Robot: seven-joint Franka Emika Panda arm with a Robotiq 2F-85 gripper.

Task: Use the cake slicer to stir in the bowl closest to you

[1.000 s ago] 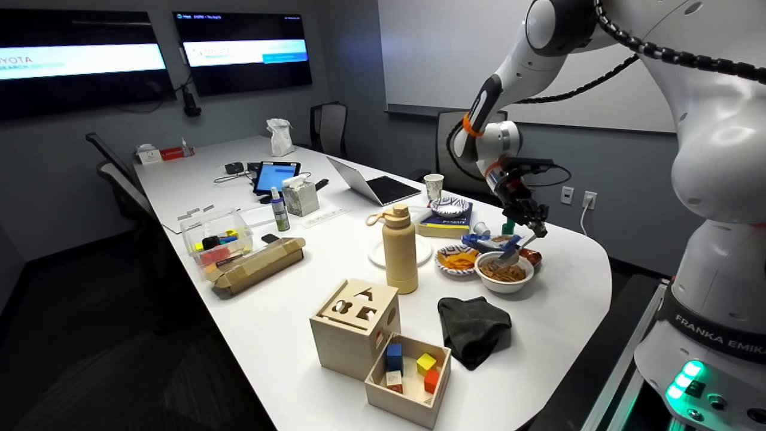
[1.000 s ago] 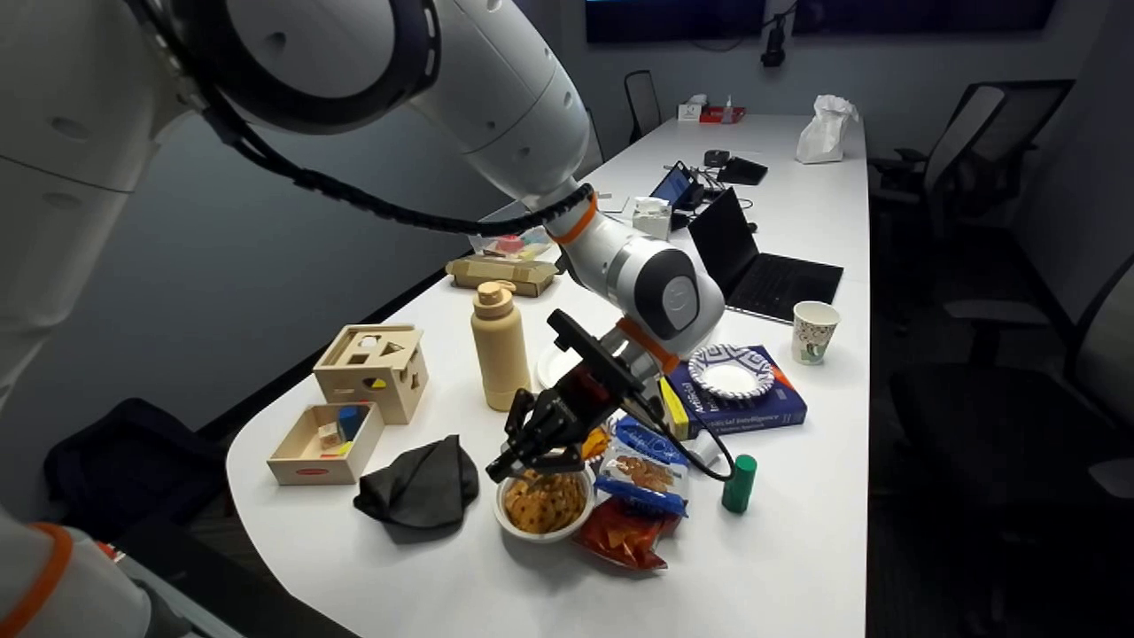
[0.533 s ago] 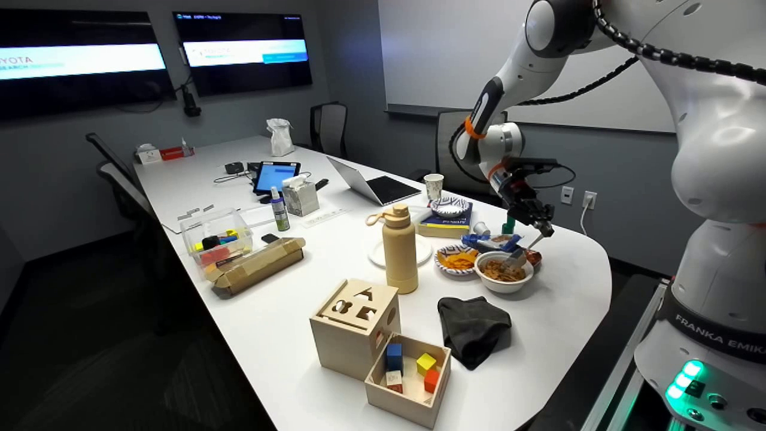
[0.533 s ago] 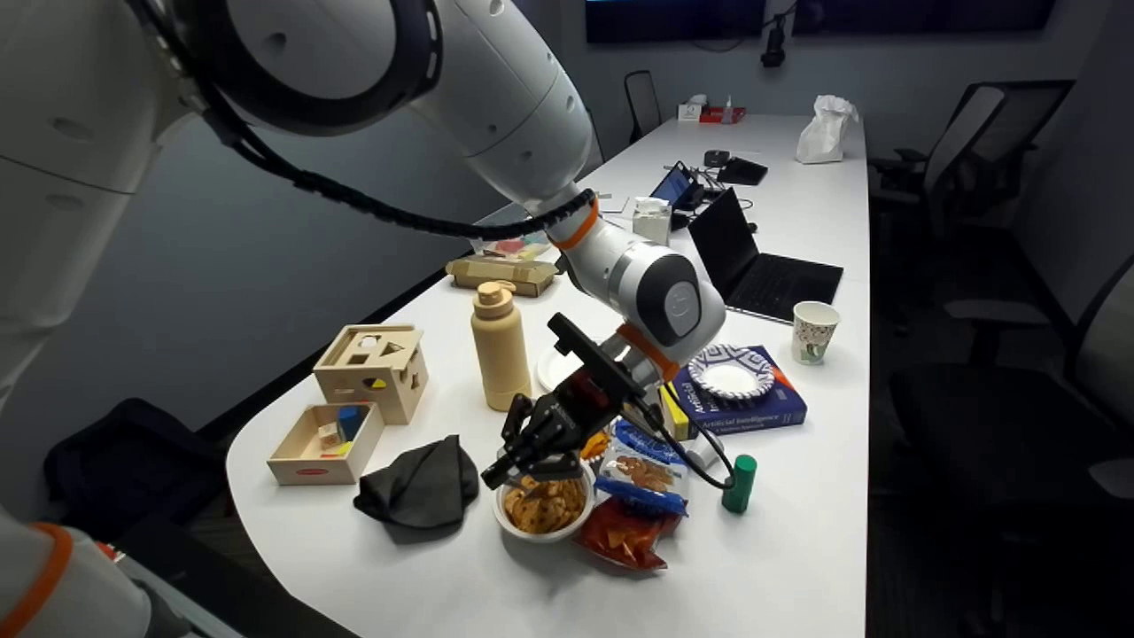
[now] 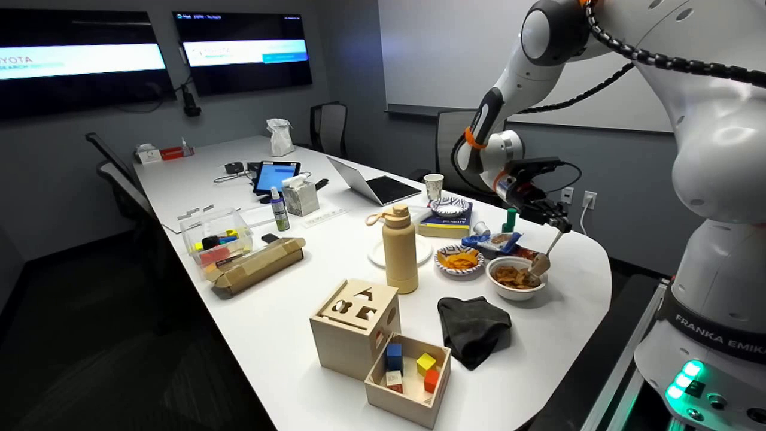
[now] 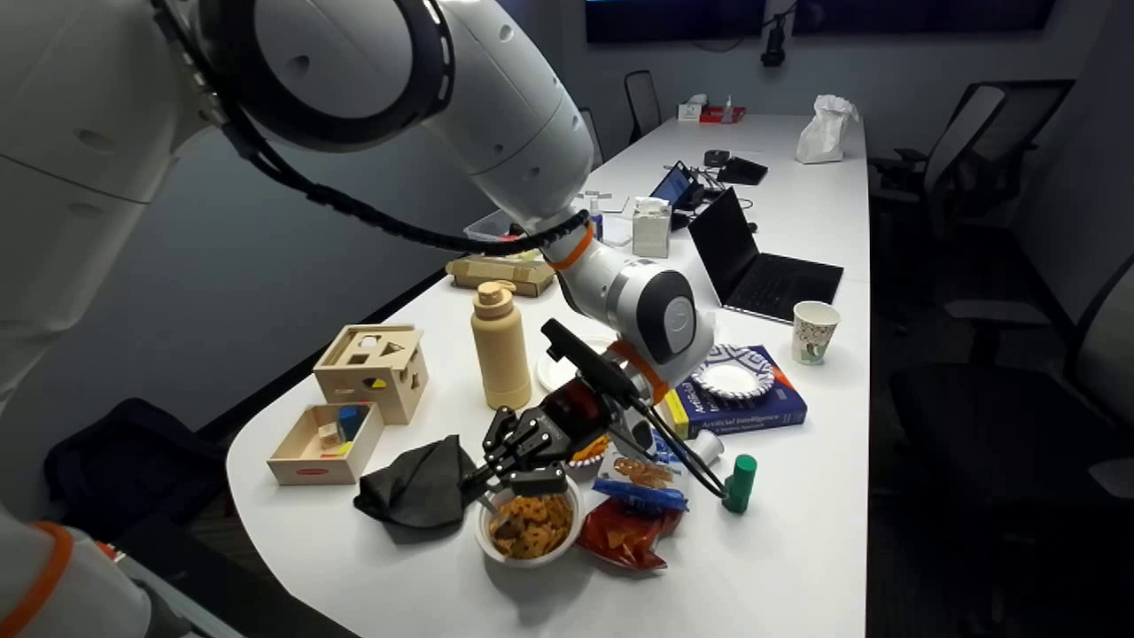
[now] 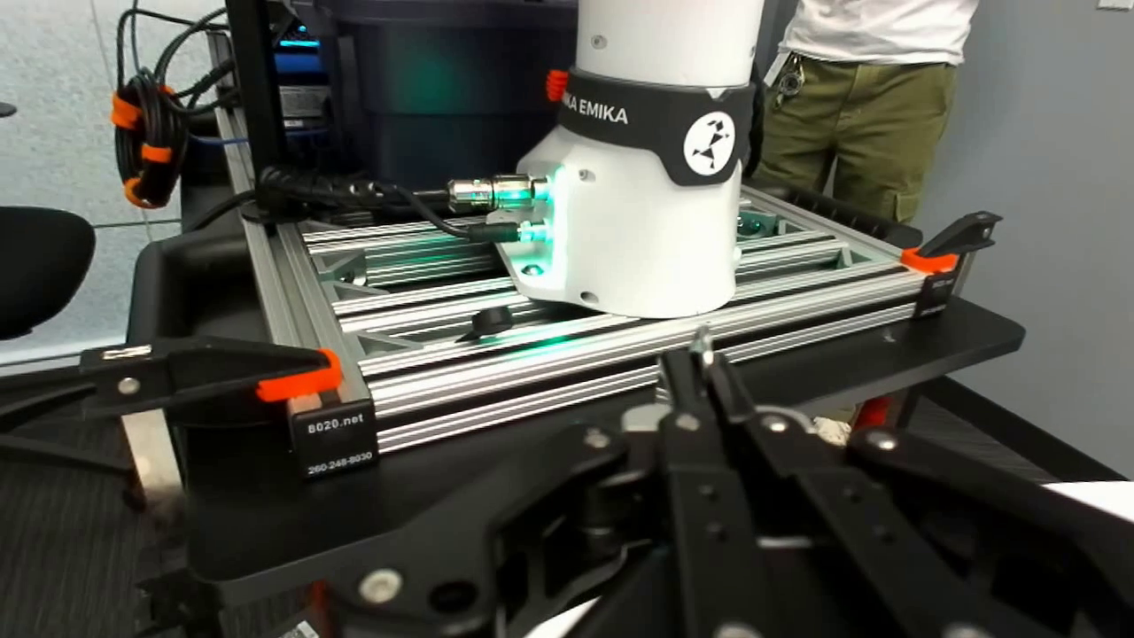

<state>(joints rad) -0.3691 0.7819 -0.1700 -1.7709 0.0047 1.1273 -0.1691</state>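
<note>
White table (image 5: 502,383), tilted slicer (image 5: 541,263), pointing down into bowl (image 5: 517,294)

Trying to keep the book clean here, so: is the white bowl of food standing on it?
No, the white bowl stands on the table, and a patterned dish sits on the book instead.

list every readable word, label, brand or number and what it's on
"OYOTA", cut off: wide black wall screen
"FRANKA EMIKA": black band around white robot base
"Artificial Intelligence": thick blue book
"8020.net", "260-248-8030": square black rail cap
Too small or blurred: smaller screen lines, neighbouring wall screen, book subtitle, second rail cap
</note>
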